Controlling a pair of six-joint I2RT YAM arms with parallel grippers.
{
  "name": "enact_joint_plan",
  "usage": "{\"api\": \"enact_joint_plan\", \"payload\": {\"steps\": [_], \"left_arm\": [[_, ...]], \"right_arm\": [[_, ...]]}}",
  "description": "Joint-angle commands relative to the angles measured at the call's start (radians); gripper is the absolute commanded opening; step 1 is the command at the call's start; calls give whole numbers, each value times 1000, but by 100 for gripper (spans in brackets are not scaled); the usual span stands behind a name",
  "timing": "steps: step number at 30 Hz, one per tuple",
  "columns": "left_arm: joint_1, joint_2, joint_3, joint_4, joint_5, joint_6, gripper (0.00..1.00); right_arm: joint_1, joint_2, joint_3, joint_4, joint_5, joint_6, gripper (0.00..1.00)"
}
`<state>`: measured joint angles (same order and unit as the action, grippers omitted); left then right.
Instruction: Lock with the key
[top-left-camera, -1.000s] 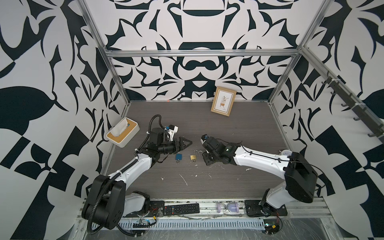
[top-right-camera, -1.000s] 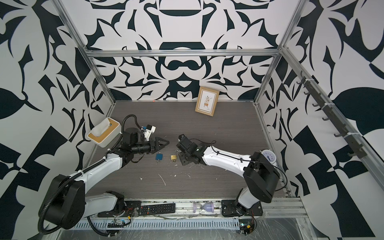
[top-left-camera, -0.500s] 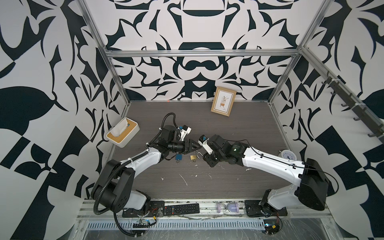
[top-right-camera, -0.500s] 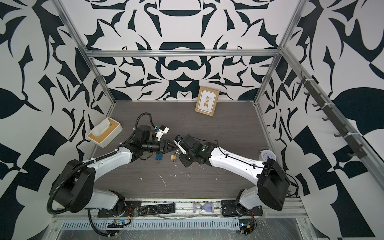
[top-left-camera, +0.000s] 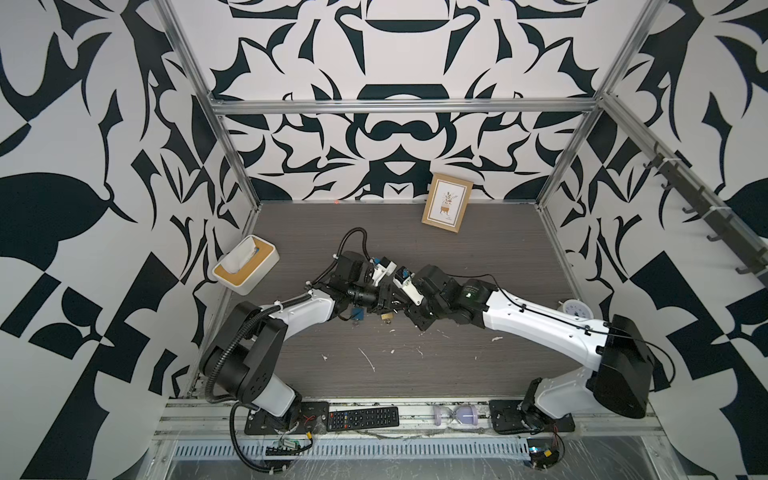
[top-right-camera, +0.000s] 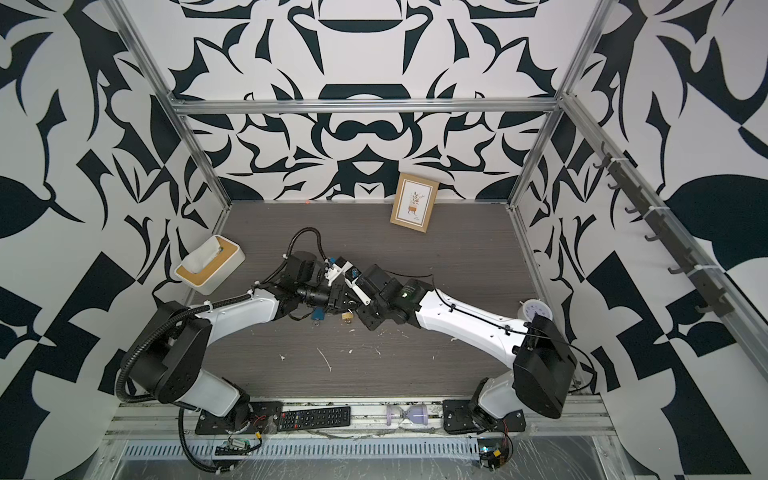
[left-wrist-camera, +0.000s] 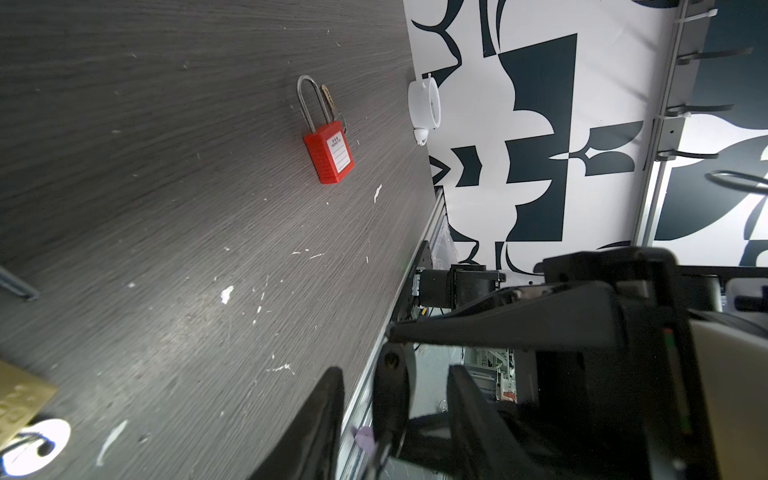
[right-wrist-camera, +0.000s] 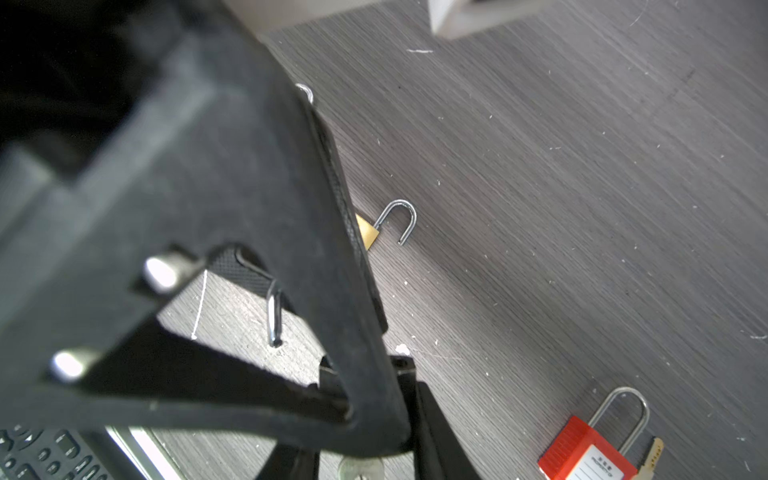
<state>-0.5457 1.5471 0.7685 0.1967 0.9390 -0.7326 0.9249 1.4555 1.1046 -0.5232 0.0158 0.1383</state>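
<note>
Now | left gripper (top-left-camera: 388, 298) jaws apart, beside right gripper (top-left-camera: 402, 306) | holds unclear

The red padlock (left-wrist-camera: 329, 157) has a ribbed, glossy plastic body, and its shackle (left-wrist-camera: 306, 102) is polished metal. The small padlock (right-wrist-camera: 367, 236) looks like dull brass. The table (left-wrist-camera: 145, 199) is matt grey wood grain, scuffed.

The dark wood-grain table (top-left-camera: 415, 374) carries a brass padlock (top-left-camera: 387, 316), a red padlock (left-wrist-camera: 329, 156) and a tissue box (top-left-camera: 245, 270).

Brass padlock (right-wrist-camera: 368, 237) lies flat, shackle (right-wrist-camera: 401, 218) open; red padlock (right-wrist-camera: 577, 451) apart, key (right-wrist-camera: 653, 455) beside.
</note>
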Motion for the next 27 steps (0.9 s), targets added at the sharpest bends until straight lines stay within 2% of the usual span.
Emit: {"api": "enact_joint_plan", "payload": {"steps": [1, 5, 13, 18, 23, 27], "left_arm": [[-2, 8, 32, -9, 30, 10, 42], [-2, 15, 35, -12, 43, 9, 33], [-13, 26, 42, -11, 57, 7, 27], [-21, 41, 45, -7, 55, 3, 19], [-21, 43, 41, 18, 54, -12, 14], [-20, 50, 37, 41, 52, -29, 1]], "right_arm": [[2, -1, 52, -7, 24, -24, 0], [2, 12, 70, -28, 40, -32, 0], [2, 13, 77, -29, 34, -47, 0], [3, 8, 78, -26, 30, -51, 0], [3, 4, 68, -14, 30, -52, 0], [2, -2, 60, 2, 51, -49, 0]]}}
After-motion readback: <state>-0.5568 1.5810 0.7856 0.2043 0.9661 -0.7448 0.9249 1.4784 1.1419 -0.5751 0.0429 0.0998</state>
